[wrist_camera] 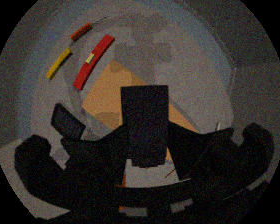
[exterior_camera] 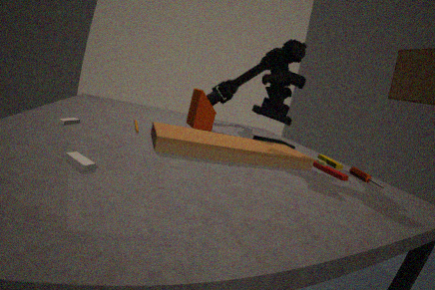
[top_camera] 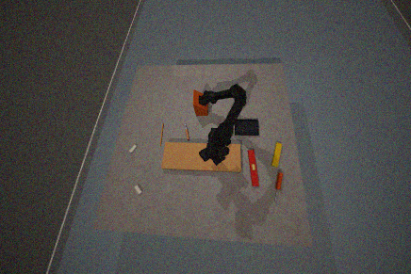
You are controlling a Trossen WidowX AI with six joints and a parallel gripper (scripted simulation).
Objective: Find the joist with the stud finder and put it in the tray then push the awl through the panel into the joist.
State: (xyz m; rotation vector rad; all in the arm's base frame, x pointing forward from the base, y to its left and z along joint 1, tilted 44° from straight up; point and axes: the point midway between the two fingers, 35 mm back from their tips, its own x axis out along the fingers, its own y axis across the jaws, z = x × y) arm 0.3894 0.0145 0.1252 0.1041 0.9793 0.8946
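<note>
Tan panel [top_camera: 184,159] [exterior_camera: 224,149] [wrist_camera: 103,95] flat; black tray [top_camera: 247,127] [exterior_camera: 274,141] [wrist_camera: 67,122] near; black stud finder [wrist_camera: 145,122] held above panel.

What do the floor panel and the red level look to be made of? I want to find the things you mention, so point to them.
Floor panel [top_camera: 189,160] [exterior_camera: 224,148] [wrist_camera: 103,95]: probably wood, matte, judging by its even tan colour. Red level [top_camera: 252,158] [exterior_camera: 330,170] [wrist_camera: 98,52]: perhaps painted metal or plastic; its flat, uniform red leaves that open.
</note>
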